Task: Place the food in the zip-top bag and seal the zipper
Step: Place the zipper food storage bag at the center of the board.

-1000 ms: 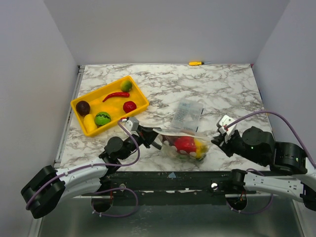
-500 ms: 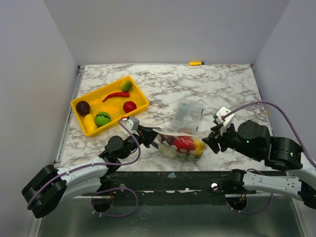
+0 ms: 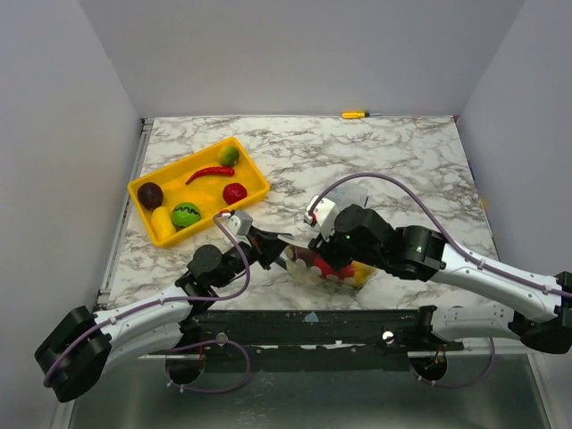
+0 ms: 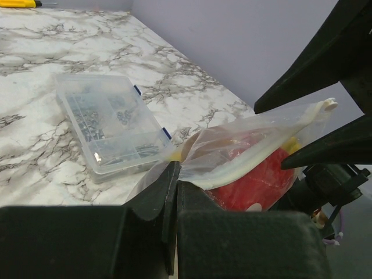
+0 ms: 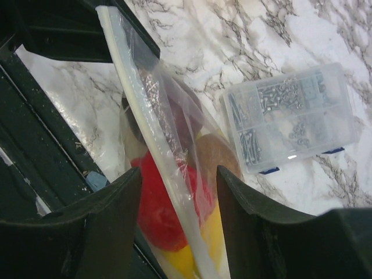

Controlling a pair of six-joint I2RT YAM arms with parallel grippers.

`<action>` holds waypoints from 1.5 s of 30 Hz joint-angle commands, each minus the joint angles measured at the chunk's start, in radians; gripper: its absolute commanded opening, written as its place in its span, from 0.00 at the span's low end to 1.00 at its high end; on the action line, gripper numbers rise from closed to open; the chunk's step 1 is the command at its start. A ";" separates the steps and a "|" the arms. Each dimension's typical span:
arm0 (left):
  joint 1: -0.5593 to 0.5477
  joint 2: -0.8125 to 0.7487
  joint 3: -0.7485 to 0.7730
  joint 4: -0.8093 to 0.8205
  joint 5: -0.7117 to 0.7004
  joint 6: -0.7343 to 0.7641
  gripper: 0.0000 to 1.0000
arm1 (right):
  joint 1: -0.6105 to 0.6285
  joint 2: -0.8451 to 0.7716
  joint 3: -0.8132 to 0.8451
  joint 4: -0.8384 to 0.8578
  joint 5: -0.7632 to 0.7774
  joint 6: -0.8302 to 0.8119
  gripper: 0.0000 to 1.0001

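Right end effector swung left, apart astride zipper; left end effector clamps zip-top bag.

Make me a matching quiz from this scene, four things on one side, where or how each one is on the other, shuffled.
Things:
1. left gripper
2. right gripper
3. red chili
4. clear parts box

Places or states:
A. lying in the yellow tray
B. open, a finger on each side of the zipper
C. shut on one end of the zipper
D. on the table, outside the tray

Pairs: 1-C, 2-B, 3-A, 4-D
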 commanded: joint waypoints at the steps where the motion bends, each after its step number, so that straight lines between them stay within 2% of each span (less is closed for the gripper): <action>1: 0.007 -0.036 0.033 -0.040 0.030 -0.028 0.00 | -0.005 0.027 -0.022 0.097 0.025 -0.078 0.57; 8: 0.012 -0.033 0.043 -0.032 0.061 -0.054 0.00 | -0.006 0.072 -0.083 0.217 0.144 -0.096 0.56; 15: 0.017 -0.041 0.047 -0.045 0.068 -0.059 0.00 | -0.006 0.059 -0.104 0.292 0.251 -0.078 0.46; 22: 0.025 -0.045 0.052 -0.056 0.063 -0.073 0.00 | -0.005 0.008 -0.082 0.229 0.069 -0.074 0.61; 25: 0.027 -0.048 0.072 -0.093 0.051 -0.103 0.00 | -0.006 -0.011 -0.093 0.228 0.116 -0.060 0.65; 29: 0.028 -0.021 0.188 -0.296 0.030 -0.186 0.00 | -0.005 -0.039 -0.041 0.205 0.237 0.016 0.66; 32: 0.027 0.048 0.293 -0.397 0.085 -0.256 0.00 | -0.005 -0.091 -0.002 0.200 0.280 0.096 0.66; 40: -0.017 0.364 0.621 -0.407 0.404 -0.440 0.00 | -0.006 -0.251 0.098 0.171 0.452 0.193 0.68; 45: -0.102 0.541 0.858 -0.449 0.475 -0.494 0.00 | -0.005 -0.340 0.145 0.150 0.477 0.223 0.68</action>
